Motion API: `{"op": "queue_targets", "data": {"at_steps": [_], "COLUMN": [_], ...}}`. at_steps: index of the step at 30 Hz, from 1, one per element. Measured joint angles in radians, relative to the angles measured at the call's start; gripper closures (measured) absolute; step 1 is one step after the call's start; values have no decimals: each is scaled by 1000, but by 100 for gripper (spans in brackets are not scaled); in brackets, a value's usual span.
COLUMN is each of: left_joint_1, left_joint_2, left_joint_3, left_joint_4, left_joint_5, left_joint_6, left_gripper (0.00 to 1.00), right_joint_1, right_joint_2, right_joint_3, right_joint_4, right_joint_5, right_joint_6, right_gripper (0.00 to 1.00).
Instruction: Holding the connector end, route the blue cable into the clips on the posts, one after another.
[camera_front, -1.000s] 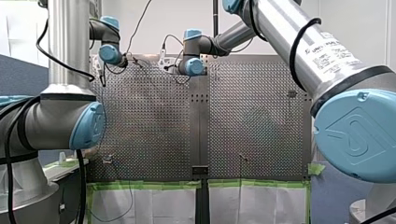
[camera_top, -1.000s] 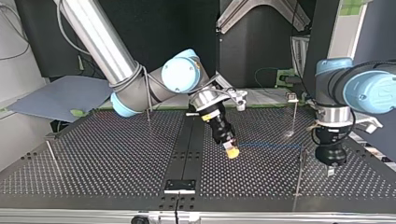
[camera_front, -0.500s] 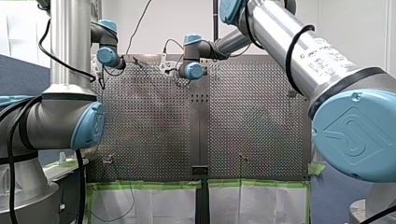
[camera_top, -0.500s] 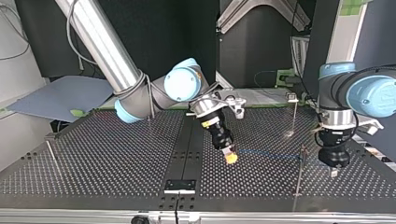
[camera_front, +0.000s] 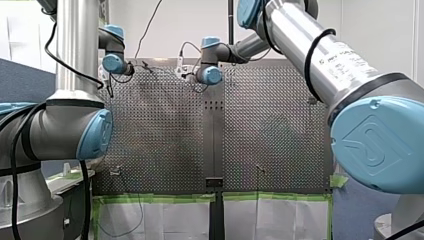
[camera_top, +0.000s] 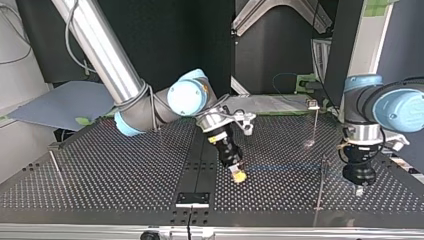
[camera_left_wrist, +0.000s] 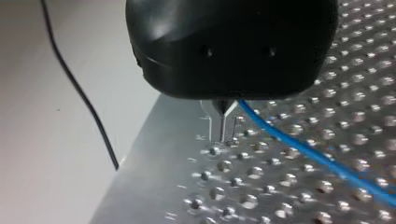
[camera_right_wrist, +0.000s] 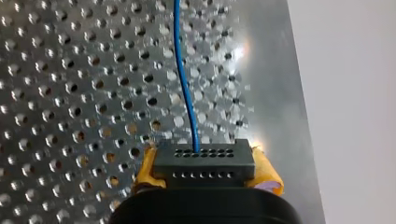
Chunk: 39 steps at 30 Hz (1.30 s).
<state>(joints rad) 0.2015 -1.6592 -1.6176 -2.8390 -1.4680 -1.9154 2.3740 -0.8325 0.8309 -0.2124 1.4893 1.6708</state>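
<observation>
The perforated table (camera_right_wrist: 70, 93) is bare metal, bright and reflective close up, duller and darker in the top view. The blue cable (camera_right_wrist: 184, 84) has a smooth, plastic-looking sheath. The connector (camera_right_wrist: 204, 161) is matt black plastic with rows of small holes, held between the rubbery-looking yellow pads (camera_right_wrist: 145, 170) of my right gripper (camera_right_wrist: 204, 170). A glossy black shell covers my left gripper (camera_left_wrist: 222, 137). The arm tubes (camera_front: 310, 45) are satin silver metal and their joint caps (camera_front: 380, 145) smooth blue plastic.

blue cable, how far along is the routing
Done: my right gripper has its jaws shut on the connector. In hand: the blue cable stretches from it toward the post by my left gripper; whether it is clipped there is too small to tell. Left: the other posts.
</observation>
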Motion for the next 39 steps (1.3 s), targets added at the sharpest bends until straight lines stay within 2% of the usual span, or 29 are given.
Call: {"op": "queue_targets", "data": {"at_steps": [9,14,22,23,27,29,30,32,33,35,36,37,39], "left_joint_1": [-6,-3,-8,-9,-10,-8,-7,-5,-5,-3,-2,-3,-5], "left_joint_2": [-14,-41,-48,-48,-47,-47,-47,-47,-47,-45,-43,-40,-35], "left_joint_3": [20,34,37,37,37,37,37,37,37,37,37,37,37], "left_joint_4": [2,-5,0,0,-1,-1,-2,-2,-2,-4,-6,-10,-20], "left_joint_5": [8,12,13,12,19,21,22,29,33,45,47,47,41], "left_joint_6": [-10,-11,-13,-12,-12,-16,-17,-21,-24,-29,-30,-29,-27], "left_gripper": [100,100,100,89,86,78,78,54,54,9,9,3,0], "right_joint_1": [-28,-32,-31,-31,-28,-28,-28,-28,-28,-28,-28,-28,-28], "right_joint_2": [8,15,17,17,17,17,17,17,17,17,17,17,17], "right_joint_3": [-10,-18,-20,-20,-20,-20,-20,-20,-20,-20,-20,-20,-20], "right_joint_4": [-3,-2,2,3,6,6,6,7,9,14,18,20,23], "right_joint_5": [-24,-31,-35,-35,-35,-35,-35,-35,-35,-35,-35,-35,-35], "right_joint_6": [0,1,1,1,1,1,1,1,1,1,1,0,1], "right_gripper": [100,100,100,100,100,100,100,100,100,100,100,100,100]}}
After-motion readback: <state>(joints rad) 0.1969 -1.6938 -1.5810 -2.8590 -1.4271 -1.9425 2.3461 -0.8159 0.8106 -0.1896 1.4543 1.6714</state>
